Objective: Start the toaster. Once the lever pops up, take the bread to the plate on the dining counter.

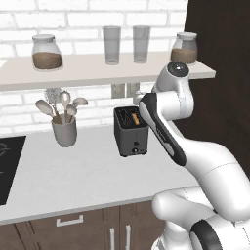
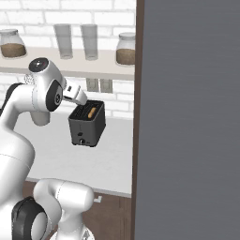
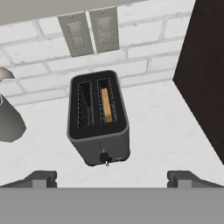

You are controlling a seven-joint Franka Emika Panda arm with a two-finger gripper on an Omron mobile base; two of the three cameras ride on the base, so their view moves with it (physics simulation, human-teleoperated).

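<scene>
The dark grey toaster (image 1: 131, 133) (image 2: 86, 124) (image 3: 98, 120) stands on the white worktop by the brick wall. A tan slice of bread (image 3: 106, 105) (image 1: 135, 117) (image 2: 92, 111) sits down in one of its two slots; the other slot is empty. The small dark lever (image 3: 104, 157) shows on the narrow front panel facing the hand. My gripper (image 3: 112, 179) hovers above and just in front of the toaster, open wide, with nothing between the fingertips (image 3: 41, 178). The plate and the dining counter are out of view.
A grey utensil crock (image 1: 64, 131) (image 3: 8, 122) stands left of the toaster, and a black hob (image 1: 7, 166) lies further left. A shelf (image 1: 97, 68) with jars and glasses hangs above. A tall dark cabinet side (image 3: 205, 74) rises close on the toaster's right.
</scene>
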